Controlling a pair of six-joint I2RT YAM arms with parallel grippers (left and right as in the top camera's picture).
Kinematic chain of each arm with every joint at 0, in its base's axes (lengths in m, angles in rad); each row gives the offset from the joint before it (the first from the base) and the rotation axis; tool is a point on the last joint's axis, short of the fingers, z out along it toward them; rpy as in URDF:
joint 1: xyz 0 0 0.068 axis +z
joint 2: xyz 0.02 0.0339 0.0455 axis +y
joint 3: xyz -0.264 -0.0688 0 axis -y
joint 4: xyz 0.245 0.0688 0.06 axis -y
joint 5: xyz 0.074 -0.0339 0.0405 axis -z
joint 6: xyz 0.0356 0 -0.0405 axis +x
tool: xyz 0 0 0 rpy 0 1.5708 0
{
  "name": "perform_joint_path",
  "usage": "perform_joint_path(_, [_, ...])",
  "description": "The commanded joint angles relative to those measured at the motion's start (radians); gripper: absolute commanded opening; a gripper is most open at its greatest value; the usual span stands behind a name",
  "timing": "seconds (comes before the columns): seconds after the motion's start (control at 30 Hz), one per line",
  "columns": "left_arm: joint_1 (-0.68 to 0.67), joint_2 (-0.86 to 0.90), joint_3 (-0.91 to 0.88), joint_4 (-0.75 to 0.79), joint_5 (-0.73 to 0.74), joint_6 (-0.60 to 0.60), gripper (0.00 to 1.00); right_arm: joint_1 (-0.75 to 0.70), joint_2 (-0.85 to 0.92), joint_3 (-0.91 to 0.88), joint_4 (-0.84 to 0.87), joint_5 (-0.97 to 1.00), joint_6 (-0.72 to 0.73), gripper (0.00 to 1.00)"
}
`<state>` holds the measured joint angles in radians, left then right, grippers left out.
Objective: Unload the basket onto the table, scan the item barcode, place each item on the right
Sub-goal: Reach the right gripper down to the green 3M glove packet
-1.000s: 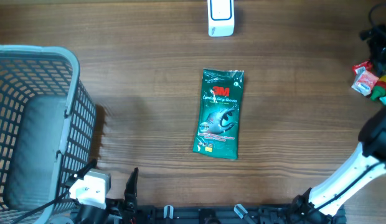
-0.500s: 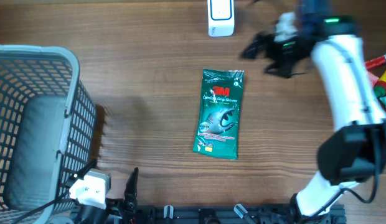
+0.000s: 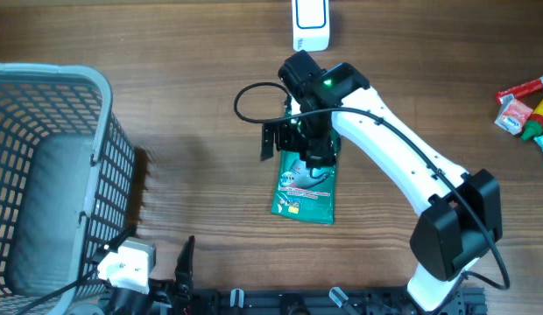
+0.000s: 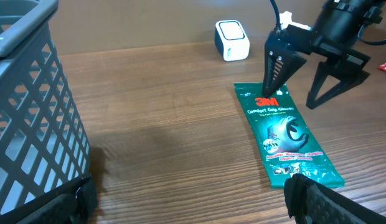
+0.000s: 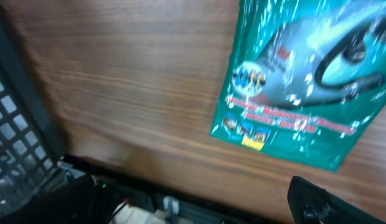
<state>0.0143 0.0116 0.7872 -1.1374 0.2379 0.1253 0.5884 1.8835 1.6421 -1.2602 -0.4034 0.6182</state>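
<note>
The item, a green 3M glove packet (image 3: 305, 188), lies flat on the wooden table near the middle, printed face up; no barcode shows on it. My right gripper (image 3: 295, 144) hangs open just over the packet's far end, one finger above it (image 4: 305, 84), the other left of it. In the right wrist view the packet (image 5: 305, 93) fills the upper right, blurred. The white scanner (image 3: 310, 24) stands at the table's far edge. My left gripper (image 4: 193, 211) rests open at the near edge, nothing between its fingers.
A grey mesh basket (image 3: 44, 175) stands at the left, close to my left gripper. Small red, yellow and green items (image 3: 525, 105) lie at the far right edge. Bare wood lies between basket and packet.
My right arm swung in from the right edge, passed by the scanner, and now hangs over the packet's far end, still open. The packet and left arm have not moved.
</note>
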Motion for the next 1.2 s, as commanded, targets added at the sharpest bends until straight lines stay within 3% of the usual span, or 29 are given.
perform_joint_path(0.0, [0.005, -0.007, 0.002, 0.003, 0.016, 0.0, 1.0, 0.002, 0.009, -0.001, -0.034, -0.043, 0.038, 1.0])
perform_joint_path(0.27, [0.005, -0.007, 0.002, 0.003, 0.016, 0.0, 1.0, 0.004, 0.009, -0.001, -0.099, 0.048, 0.036, 1.0])
perform_joint_path(0.5, [0.005, -0.007, 0.002, 0.003, 0.016, 0.0, 1.0, 0.004, 0.009, -0.001, -0.055, 0.134, 0.042, 1.0])
perform_joint_path(0.63, [0.005, -0.007, 0.002, 0.003, 0.016, 0.0, 1.0, 0.004, 0.009, -0.029, -0.061, 0.264, 0.169, 1.0])
perform_joint_path(1.03, [0.005, -0.007, 0.002, 0.003, 0.016, 0.0, 1.0, 0.004, 0.009, -0.368, 0.308, 0.329, 0.134, 1.0])
perform_joint_path(1.17, [0.005, -0.007, 0.002, 0.003, 0.016, 0.0, 1.0, 0.004, 0.025, -0.378, 0.431, 0.347, -0.033, 1.0])
